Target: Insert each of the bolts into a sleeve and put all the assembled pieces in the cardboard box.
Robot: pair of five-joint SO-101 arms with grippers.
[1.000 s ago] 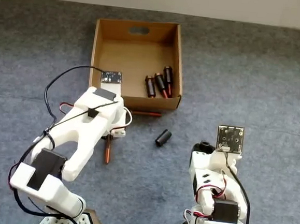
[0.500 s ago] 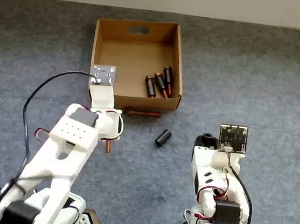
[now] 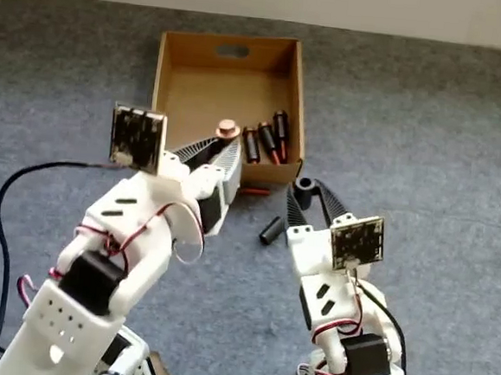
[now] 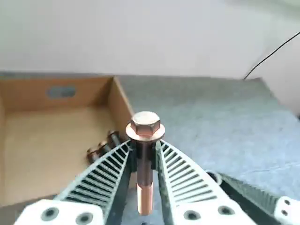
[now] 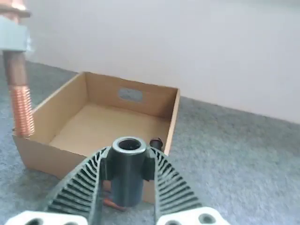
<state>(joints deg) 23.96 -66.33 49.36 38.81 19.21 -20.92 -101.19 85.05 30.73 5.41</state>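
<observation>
Bolt in hand: the left end effector (image 4: 144,146) is clenching a copper-coloured bolt (image 4: 145,129) by its smooth shank. The bolt is standing upright, its flanged hexagonal head sitting above the ribbed dark fingers (image 4: 110,171) and its threaded tip hanging below them. It is being held above the counter near the front of the box.
Sleeve in hand: the right end effector (image 3: 306,192) is grasping a black, smooth-walled, hollow cylindrical sleeve (image 5: 127,173). The sleeve is standing upright with its round bore facing up, raised near the box's front right corner.
Cardboard box: the plain brown, open-topped cardboard box (image 3: 159,76) is standing on the counter, an oval hand-hole showing in its far wall.
Box contents: three assembled pieces (image 3: 267,140), black sleeves with copper ends showing, are lying side by side near the right wall and front corner.
Loose sleeve: a second black sleeve (image 3: 270,231) is lying on its side on the counter in front of the box, between the two arms.
Loose bolt: another copper bolt (image 3: 253,190) is lying along the foot of the box's front wall.
Counter: the counter (image 3: 460,169) is showing a grey, carpet-like nap.
Hard to make out: the left arm is covering part of the loose bolt in the high view. A finger is hiding part of the assembled pieces in the left wrist view, and the box wall is hiding most of them in the right wrist view.
</observation>
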